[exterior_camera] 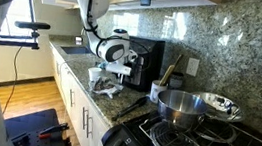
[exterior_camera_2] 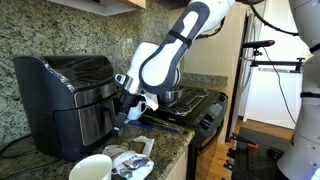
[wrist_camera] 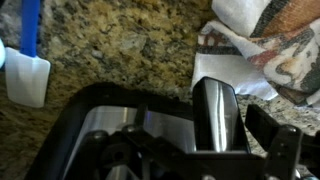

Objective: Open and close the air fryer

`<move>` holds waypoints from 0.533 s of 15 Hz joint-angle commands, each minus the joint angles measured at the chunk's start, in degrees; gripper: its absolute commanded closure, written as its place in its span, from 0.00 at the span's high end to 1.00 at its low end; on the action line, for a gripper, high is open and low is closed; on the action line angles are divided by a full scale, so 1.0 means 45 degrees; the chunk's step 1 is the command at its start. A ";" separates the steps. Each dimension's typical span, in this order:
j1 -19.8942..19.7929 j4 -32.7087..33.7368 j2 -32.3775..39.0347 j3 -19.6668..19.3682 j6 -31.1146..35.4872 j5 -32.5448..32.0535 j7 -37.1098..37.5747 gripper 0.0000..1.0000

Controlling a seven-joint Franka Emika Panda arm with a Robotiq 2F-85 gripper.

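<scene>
The air fryer [exterior_camera_2: 62, 95] is a tall glossy black box on the granite counter, and it also shows in an exterior view [exterior_camera: 148, 63]. My gripper [exterior_camera_2: 124, 106] is at the front of its drawer, and shows in an exterior view [exterior_camera: 111, 82]. In the wrist view the glossy black drawer handle [wrist_camera: 215, 110] stands between my fingers [wrist_camera: 186, 142]. A gap shows between the right finger and the handle, so the gripper looks open around it. The drawer looks pushed in.
A shiny steel pot [exterior_camera: 181, 107] sits on the stove beside the air fryer. A white mug [exterior_camera_2: 90, 169] stands at the counter's front. A white spatula with a blue handle [wrist_camera: 27, 72] and a cloth [wrist_camera: 262, 40] lie on the granite.
</scene>
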 commanded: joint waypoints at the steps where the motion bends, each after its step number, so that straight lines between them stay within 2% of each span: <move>1: 0.2540 -0.0068 0.0224 -0.2649 0.2082 -0.1078 0.2309 1.00; 5: 0.6310 -0.0195 0.0652 -0.6427 0.3126 -0.0772 0.3794 1.00; 6: 0.7073 -0.0200 0.0811 -0.7106 0.3212 -0.0618 0.4019 1.00; 8: 0.7622 -0.0210 0.0972 -0.7415 0.3254 -0.0365 0.4330 1.00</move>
